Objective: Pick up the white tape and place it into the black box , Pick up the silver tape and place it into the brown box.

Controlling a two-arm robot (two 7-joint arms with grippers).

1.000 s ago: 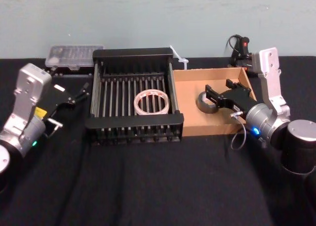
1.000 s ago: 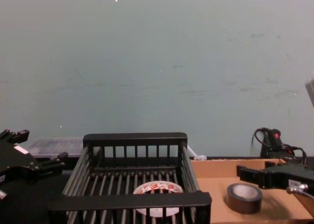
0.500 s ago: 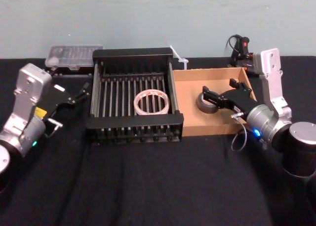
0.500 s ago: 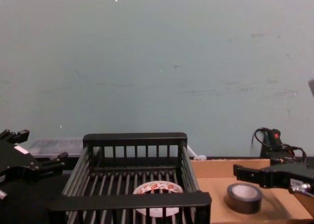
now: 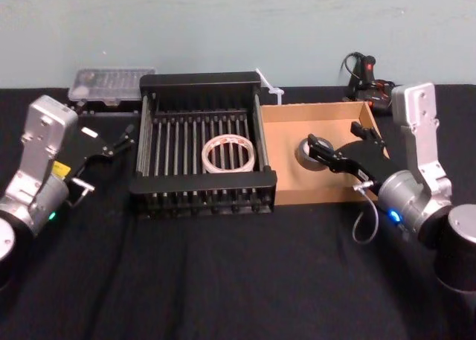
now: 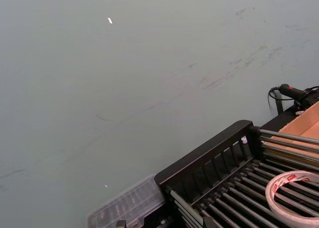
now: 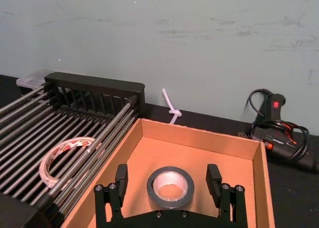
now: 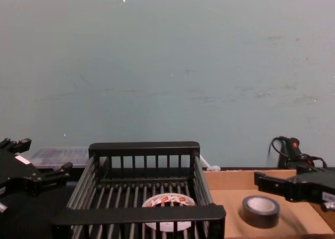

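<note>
Right wrist view: the right gripper (image 7: 170,188) is wide open, empty, above the silver tape (image 7: 170,186) in the brown box (image 7: 199,138); a careless retreat could drag the box.

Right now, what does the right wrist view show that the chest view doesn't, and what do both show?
Only the right wrist view looks down into the silver tape, showing its pale core between the right gripper's open fingers, apart from both. Only the chest view shows the left gripper, parked left of the black box. Both show the white tape in the black box and the silver tape in the brown box.
</note>
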